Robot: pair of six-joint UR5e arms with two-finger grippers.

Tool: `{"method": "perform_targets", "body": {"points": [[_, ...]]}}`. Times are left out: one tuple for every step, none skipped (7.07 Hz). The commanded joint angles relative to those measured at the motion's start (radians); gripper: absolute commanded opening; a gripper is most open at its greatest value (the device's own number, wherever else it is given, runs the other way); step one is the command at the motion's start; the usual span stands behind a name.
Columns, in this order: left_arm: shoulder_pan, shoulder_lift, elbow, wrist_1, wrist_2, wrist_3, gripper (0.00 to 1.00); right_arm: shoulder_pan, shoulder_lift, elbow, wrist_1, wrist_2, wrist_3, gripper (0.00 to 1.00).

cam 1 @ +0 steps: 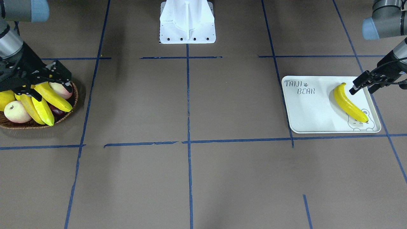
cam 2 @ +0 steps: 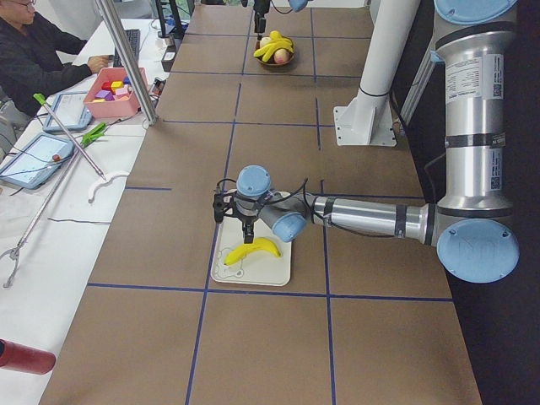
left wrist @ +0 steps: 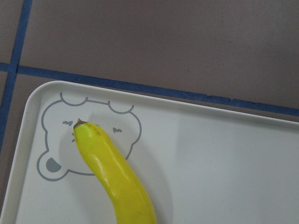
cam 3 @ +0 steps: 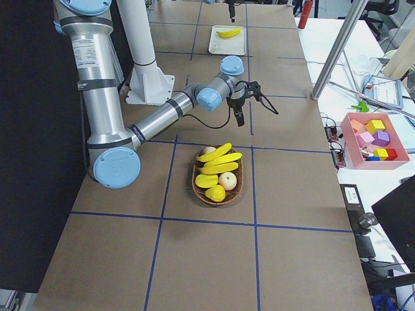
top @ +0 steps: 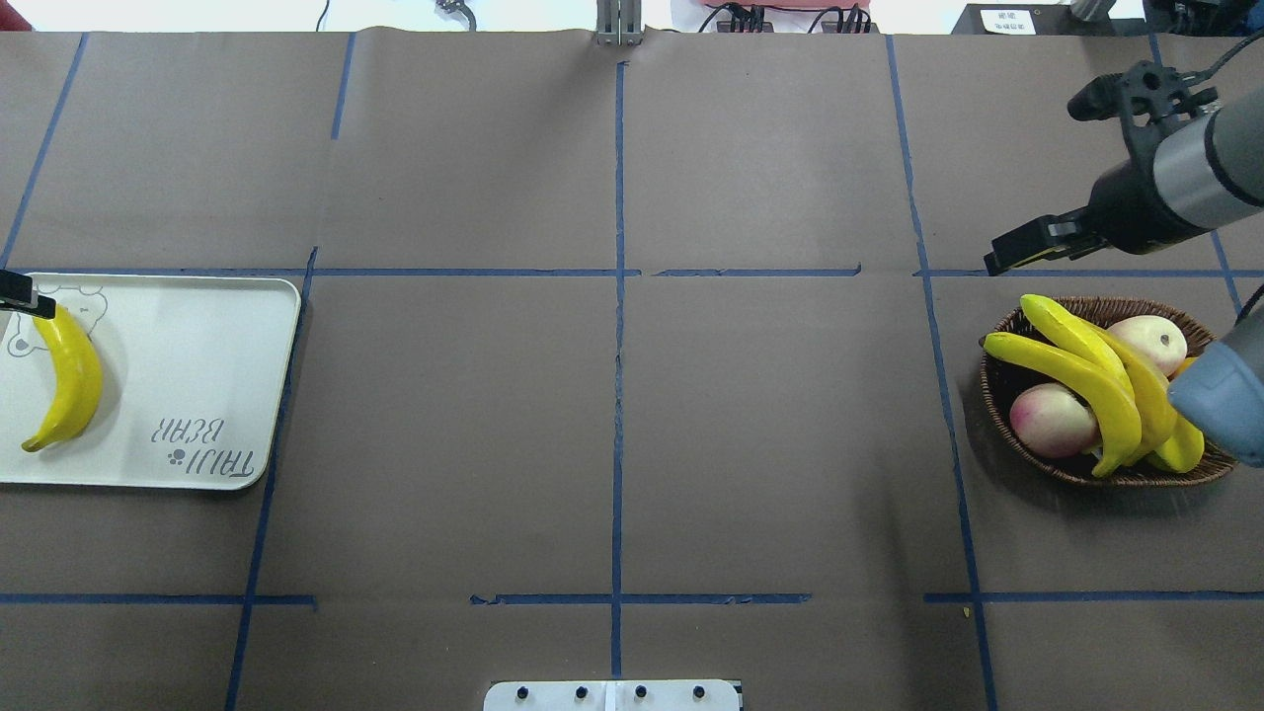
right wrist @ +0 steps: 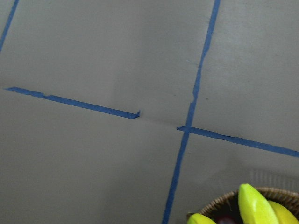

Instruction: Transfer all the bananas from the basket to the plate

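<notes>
One banana (cam 1: 349, 103) lies on the white "TAIJI BEAR" plate (cam 1: 311, 111), over the bear drawing; it also shows in the left wrist view (left wrist: 117, 182). My left gripper (cam 1: 362, 87) hangs just above that banana's stem end, open and empty. Three bananas (top: 1071, 370) lie across the top of the brown wicker basket (top: 997, 395). My right gripper (top: 1022, 247) is raised above the table beside the basket's far side, open and empty. The right wrist view shows only banana tips (right wrist: 254, 205) and the basket rim at its bottom edge.
Two peaches (top: 1052, 420) and a rounded yellow fruit (cam 1: 6, 98) also lie in the basket. The white robot base (cam 1: 187, 22) stands at the middle of the table's robot side. Blue tape lines mark the brown table between plate and basket.
</notes>
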Motion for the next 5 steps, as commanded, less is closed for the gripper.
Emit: {"method": "perform_targets", "body": {"points": [[-0.004, 0.002, -0.106, 0.088, -0.007, 0.007, 1.0, 0.06, -0.142, 0.015, 0.013, 0.025, -0.117, 1.0], [-0.004, 0.006, -0.126, 0.089, -0.005, 0.007, 1.0, 0.058, -0.185, 0.036, 0.012, 0.033, -0.106, 1.0], [-0.006, 0.006, -0.126, 0.088, -0.005, 0.007, 1.0, 0.057, -0.219, 0.036, 0.012, 0.085, -0.105, 1.0], [-0.007, 0.006, -0.126, 0.089, -0.004, 0.007, 1.0, 0.057, -0.226, 0.036, 0.012, 0.152, -0.105, 1.0], [-0.007, 0.008, -0.131, 0.089, -0.005, 0.007, 1.0, 0.055, -0.227, 0.027, 0.012, 0.172, -0.105, 1.0]]}}
